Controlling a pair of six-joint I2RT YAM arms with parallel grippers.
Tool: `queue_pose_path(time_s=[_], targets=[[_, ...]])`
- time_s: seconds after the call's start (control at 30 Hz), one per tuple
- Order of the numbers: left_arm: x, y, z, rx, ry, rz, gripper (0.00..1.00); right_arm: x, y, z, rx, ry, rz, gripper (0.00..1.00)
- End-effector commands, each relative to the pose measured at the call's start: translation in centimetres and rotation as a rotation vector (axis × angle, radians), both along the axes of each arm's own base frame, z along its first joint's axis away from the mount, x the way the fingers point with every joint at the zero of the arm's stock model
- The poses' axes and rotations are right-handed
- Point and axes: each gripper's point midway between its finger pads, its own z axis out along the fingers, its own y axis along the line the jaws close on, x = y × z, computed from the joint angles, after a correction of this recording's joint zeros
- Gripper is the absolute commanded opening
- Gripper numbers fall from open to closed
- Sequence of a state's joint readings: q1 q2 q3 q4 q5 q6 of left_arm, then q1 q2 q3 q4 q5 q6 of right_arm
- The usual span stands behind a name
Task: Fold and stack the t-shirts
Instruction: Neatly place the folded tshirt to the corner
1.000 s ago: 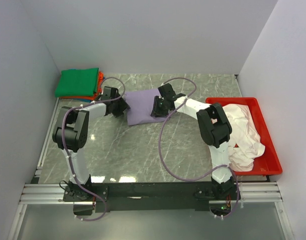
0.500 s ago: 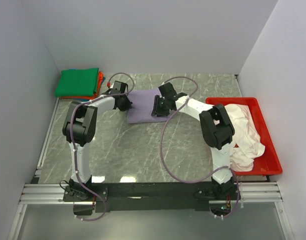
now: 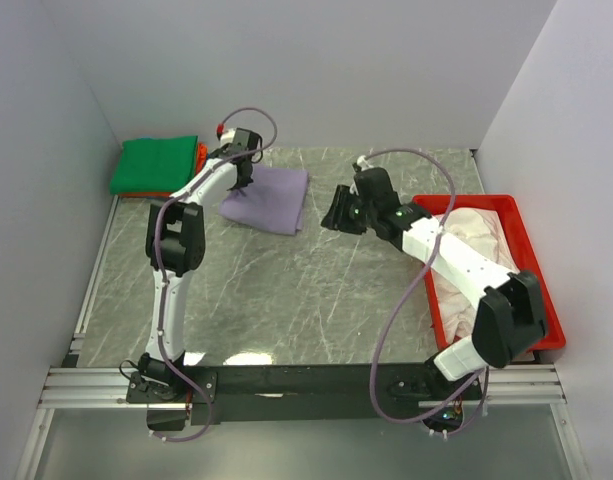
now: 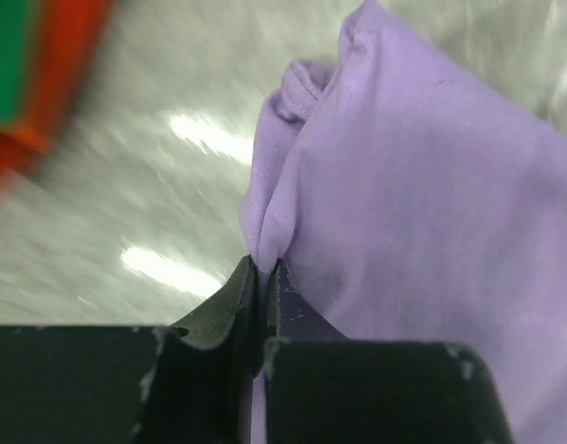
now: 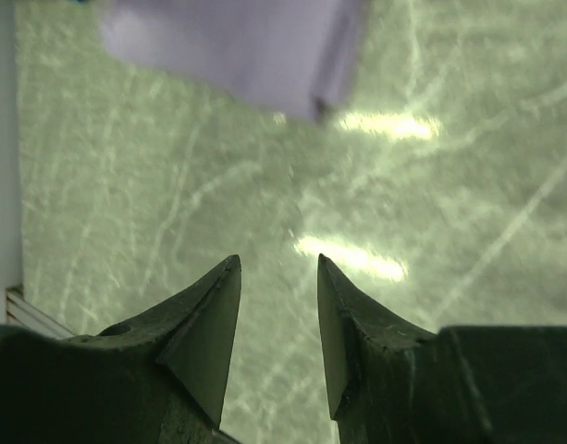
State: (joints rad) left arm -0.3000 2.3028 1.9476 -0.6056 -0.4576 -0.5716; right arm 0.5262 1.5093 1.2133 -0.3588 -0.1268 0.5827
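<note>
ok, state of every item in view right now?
lavender t-shirt: folded, edge pinched by left gripper
left gripper: shut on lavender t-shirt
right gripper: open, empty
green t-shirt: folded, atop orange-red t-shirt
pale t-shirt: crumpled in red tray
red tray: holding pale t-shirt

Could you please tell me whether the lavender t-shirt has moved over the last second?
Yes. The lavender t-shirt has slid left, toward the green stack, pinched by the left gripper.

readable text: none | labels: none legible | numbers, signs: none
</note>
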Motion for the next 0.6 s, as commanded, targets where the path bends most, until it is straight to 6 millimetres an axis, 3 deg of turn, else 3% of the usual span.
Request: queue_pose_path(time_s=[0.0, 0.23, 0.57], targets=[[1.5, 5.7, 5.1, 0.289, -0.023, 0.004, 0.0, -2.0, -1.0, -0.9, -0.021, 0.002, -0.003, 0.46], [3.1, 10.0, 10.4, 0.54, -0.073, -0.037, 0.0, -4.7, -2.2, -0.7, -0.026, -0.023, 0.005, 0.45], [5.1, 12.9, 16.4, 0.774, -0.122, -0.061, 0.0, -5.8, -3.2, -0.6, -0.035, -0.055, 0.007, 0.45]])
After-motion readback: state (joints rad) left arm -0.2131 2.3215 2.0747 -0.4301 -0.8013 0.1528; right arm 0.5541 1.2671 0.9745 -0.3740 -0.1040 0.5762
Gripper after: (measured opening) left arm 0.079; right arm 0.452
